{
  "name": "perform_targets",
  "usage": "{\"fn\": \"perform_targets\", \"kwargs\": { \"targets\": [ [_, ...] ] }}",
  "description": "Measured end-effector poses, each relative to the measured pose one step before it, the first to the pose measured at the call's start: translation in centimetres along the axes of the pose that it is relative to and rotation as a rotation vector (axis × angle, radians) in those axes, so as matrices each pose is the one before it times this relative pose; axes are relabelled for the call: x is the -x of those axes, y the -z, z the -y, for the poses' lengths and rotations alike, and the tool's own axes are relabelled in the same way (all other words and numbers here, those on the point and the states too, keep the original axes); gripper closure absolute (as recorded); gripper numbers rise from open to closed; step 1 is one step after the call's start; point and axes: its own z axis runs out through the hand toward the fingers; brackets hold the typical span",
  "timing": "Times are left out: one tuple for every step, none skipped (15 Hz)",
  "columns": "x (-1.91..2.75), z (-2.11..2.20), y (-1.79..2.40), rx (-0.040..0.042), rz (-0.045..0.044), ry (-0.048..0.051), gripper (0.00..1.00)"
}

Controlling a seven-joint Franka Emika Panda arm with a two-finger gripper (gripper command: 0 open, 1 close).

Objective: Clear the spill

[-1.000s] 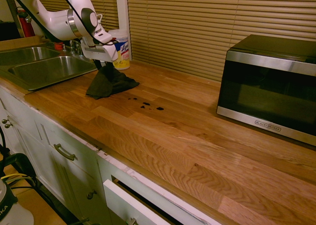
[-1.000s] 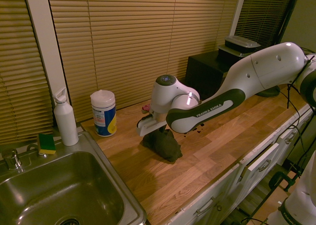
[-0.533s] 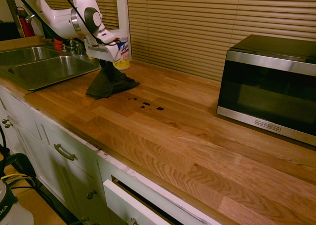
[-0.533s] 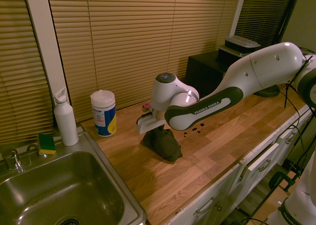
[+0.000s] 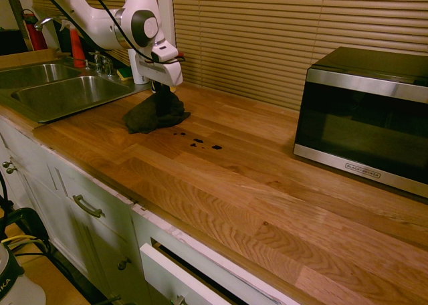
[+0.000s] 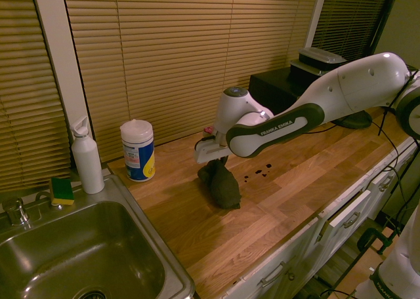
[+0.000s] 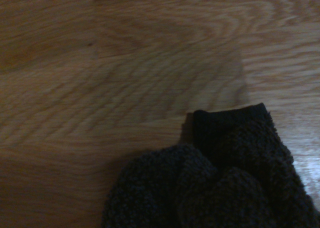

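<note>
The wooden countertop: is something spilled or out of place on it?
Yes. A spill of small dark glossy drops lies on the countertop, just beside the bunched dark cloth. The gripper is shut on the cloth, which has not covered the drops.

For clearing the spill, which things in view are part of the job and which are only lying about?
Part of the job:
- the spill, dark drops on the wooden counter
- dark cloth, bunched beside the drops
- pincer, shut on the cloth's top

Lying about:
- microwave
- wipes canister
- white bottle
- sponge
- sink
</note>
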Motion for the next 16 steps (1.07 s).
{"fn": "perform_targets", "kwargs": {
  "targets": [
    [-0.864,-0.664,-0.071,-0.00094,0.00615,-0.00883,1.0],
    [-0.822,-0.728,-0.03,-0.00352,0.00592,-0.0114,1.0],
    [-0.83,-0.763,-0.019,-0.00441,0.00295,-0.01038,1.0],
    [-0.632,-0.727,-0.035,-0.00623,0.00187,-0.00814,1.0],
    [-0.592,-0.767,0.049,-0.00277,0.00144,-0.00947,1.0],
    [-0.623,-0.77,0.051,-0.00059,0.00041,-0.00983,1.0],
    [-0.709,-0.762,-0.008,-0.00029,-0.00129,-0.00951,1.0],
    [-0.806,-0.78,-0.006,-0.00345,-0.00279,-0.01184,1.0],
    [-0.9,-0.75,-0.001,-0.00084,-0.00222,-0.01065,1.0],
    [-0.941,-0.735,0.105,0.00246,-0.00428,-0.01256,1.0],
    [-1.122,-0.704,0.056,0.00339,-0.00514,-0.01652,1.0],
    [-1.153,-0.716,-0.022,0.00441,-0.0048,-0.01775,1.0],
    [-1.198,-0.611,-0.004,0.00376,-0.00696,-0.01822,1.0],
    [-1.055,-0.507,-0.032,0.00485,-0.00916,-0.01401,1.0],
    [-0.876,-0.426,-0.031,0.00485,-0.00935,-0.01056,1.0],
    [-0.772,-0.38,-0.032,0.0038,-0.00688,-0.01125,1.0]
  ]
}}
